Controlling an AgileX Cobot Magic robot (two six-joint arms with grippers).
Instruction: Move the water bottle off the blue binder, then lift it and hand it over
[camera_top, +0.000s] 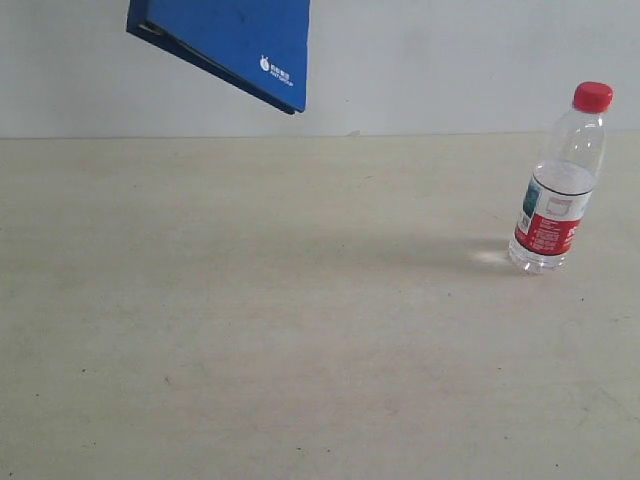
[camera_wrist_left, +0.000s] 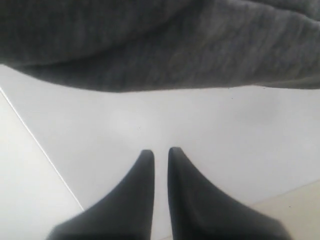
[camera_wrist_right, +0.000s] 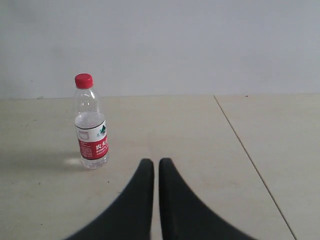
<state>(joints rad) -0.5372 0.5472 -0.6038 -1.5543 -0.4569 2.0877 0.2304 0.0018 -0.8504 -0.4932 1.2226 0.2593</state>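
the water bottle (camera_top: 558, 190) is standing upright on the pale table (camera_top: 300, 340) at the right side of the exterior frame, its red cap (camera_top: 592, 96) rising against the light wall (camera_top: 450, 60) behind it and its red-and-white label wrapping the lower half. a small bright patch is lying on the table just beside its base. the bottle is sitting well apart from the blue binder (camera_top: 235, 40), which is hanging tilted in the air at the upper left of that frame, cut off by the top edge, with its white logo (camera_top: 274, 68) showing near the lowest corner (what is holding it up cannot be told from any view). the right gripper (camera_wrist_right: 152, 162) is pointing toward the bottle, well clear of it, its two dark fingers drawn together with only a thin slit between them and nothing caught there. the left gripper (camera_wrist_left: 160, 152) is looking much the same, fingers nearly meeting and clamping nothing, facing a white surface with a broad fold of grey fabric (camera_wrist_left: 160, 45) in front of it.
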